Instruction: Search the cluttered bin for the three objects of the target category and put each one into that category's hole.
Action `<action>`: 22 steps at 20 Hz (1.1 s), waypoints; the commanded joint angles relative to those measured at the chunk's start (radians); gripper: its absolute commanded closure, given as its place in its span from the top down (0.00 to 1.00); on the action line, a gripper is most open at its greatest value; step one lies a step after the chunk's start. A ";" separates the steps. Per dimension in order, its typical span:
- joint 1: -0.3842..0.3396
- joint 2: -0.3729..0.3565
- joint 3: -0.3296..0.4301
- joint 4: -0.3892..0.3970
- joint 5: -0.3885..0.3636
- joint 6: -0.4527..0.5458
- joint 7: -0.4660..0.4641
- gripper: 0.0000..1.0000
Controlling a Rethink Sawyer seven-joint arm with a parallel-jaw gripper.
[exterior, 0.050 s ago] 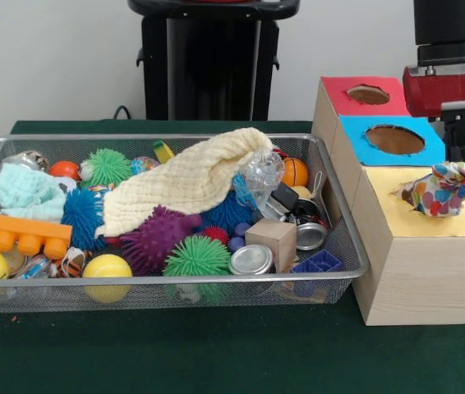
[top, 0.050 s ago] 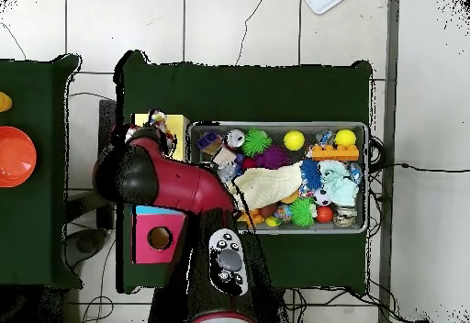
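one wire mesh bin (exterior, 0.050 s ago: 343, 246) sits on the dark green table cloth (exterior, 0.050 s ago: 216, 353), packed to its rim, with almost no bare mesh between items. cream cloth (exterior, 0.050 s ago: 187, 176) lies draped across the middle over spiky balls in purple (exterior, 0.050 s ago: 154, 238), blue (exterior, 0.050 s ago: 80, 215) and green (exterior, 0.050 s ago: 197, 256). mint cloth (exterior, 0.050 s ago: 23, 193) lies at the left end, beside an orange block (exterior, 0.050 s ago: 15, 234). wooden cube (exterior, 0.050 s ago: 271, 240) and metal lids (exterior, 0.050 s ago: 251, 259) crowd the right end.

wooden box (exterior, 0.050 s ago: 413, 271) touches the bin's right side; its top has a red panel with a hole (exterior, 0.050 s ago: 368, 94), a blue panel with a hole (exterior, 0.050 s ago: 394, 139) and a yellow panel (exterior, 0.050 s ago: 454, 220). patterned cloth (exterior, 0.050 s ago: 442, 189) is bunched on the yellow panel, partly into its hole.

gripper (exterior, 0.050 s ago: 461, 131) is behind the box at the right edge; cannot tell whether it is released or clenched. green cloth in front of the bin is open. floor is pale tile (top, 0.050 s ago: 275, 26). no writing readable.
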 commanded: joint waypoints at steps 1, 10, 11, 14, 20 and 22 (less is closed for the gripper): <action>-0.008 0.056 0.058 0.128 0.010 -0.052 0.255 0.00; -0.013 0.041 0.079 0.139 0.070 -0.005 0.285 0.00; -0.012 0.045 0.077 0.134 0.071 -0.003 0.282 0.00; -0.010 0.056 0.072 0.127 0.074 -0.004 0.276 0.00; -0.015 0.053 0.090 0.138 0.082 -0.021 0.279 0.00; -0.017 0.057 0.094 0.137 0.081 -0.031 0.278 0.00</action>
